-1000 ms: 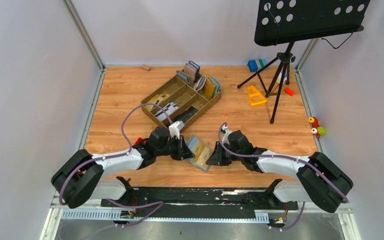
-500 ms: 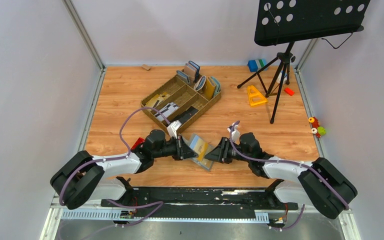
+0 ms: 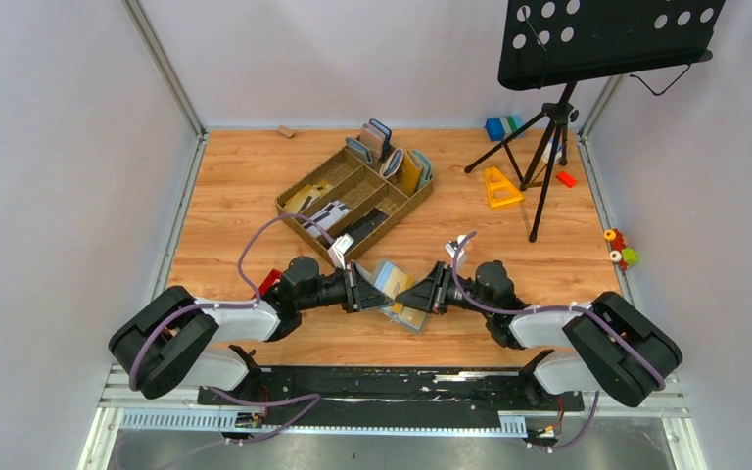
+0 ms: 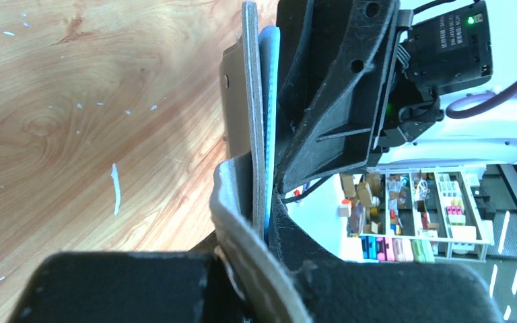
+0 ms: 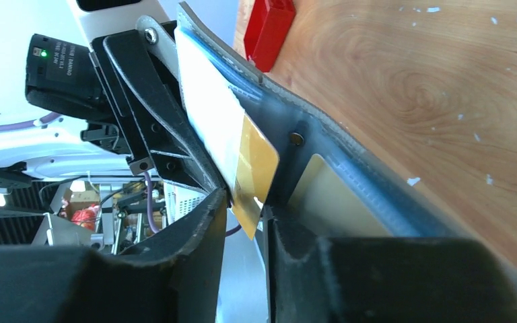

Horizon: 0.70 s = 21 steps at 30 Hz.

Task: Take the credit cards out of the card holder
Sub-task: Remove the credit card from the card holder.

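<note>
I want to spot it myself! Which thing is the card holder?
On the wooden table, find the brown tray. Just nearer the arms, the left gripper and right gripper meet at an open grey card holder. Unlike the tray's upright wallets, it shows a gold card.

Both your arms lie low, forearms angled inward, so the grippers meet tip to tip. Your left gripper (image 3: 359, 291) is clamped on the card holder (image 4: 251, 101). Your right gripper (image 3: 420, 294) has its fingers on either side of a gold card (image 5: 252, 168). Whether they pinch it is unclear.
</note>
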Tool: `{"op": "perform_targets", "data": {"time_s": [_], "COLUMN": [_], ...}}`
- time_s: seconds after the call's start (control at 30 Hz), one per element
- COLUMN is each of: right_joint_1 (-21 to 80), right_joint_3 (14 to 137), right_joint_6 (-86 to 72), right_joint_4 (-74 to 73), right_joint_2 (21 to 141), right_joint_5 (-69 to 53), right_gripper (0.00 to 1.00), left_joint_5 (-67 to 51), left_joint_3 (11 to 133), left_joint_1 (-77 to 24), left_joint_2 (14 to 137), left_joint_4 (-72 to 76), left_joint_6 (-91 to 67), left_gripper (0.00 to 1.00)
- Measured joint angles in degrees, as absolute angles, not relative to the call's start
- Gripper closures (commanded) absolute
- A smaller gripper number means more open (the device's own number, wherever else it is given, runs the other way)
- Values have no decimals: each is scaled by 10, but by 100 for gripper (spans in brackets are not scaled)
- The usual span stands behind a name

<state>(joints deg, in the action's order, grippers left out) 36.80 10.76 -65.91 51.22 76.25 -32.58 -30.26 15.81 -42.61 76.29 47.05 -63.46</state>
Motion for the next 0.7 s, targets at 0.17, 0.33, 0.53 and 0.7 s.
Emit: {"op": "perform_targets", "data": {"time_s": [0.17, 0.33, 0.53, 0.7], "right_joint_1": [366, 363, 363, 359], "right_joint_3": [102, 101, 94, 83], "right_joint_6": [-679, -685, -677, -658], "right_joint_4": [559, 581, 586, 564], "right_joint_2": [783, 795, 795, 777], "right_joint_5": [-332, -342, -346, -346], "right_gripper": [99, 100, 100, 100], "left_joint_5": [-310, -307, -294, -279], "left_joint_3": [158, 147, 134, 107], "left_joint_1": [-425, -421, -423, -402], "left_joint_2": [765, 770, 764, 728], "left_joint_4": [490, 502, 510, 500], "left_joint_6": [-642, -651, -655, -656], "left_gripper": [93, 80, 79, 77]}}
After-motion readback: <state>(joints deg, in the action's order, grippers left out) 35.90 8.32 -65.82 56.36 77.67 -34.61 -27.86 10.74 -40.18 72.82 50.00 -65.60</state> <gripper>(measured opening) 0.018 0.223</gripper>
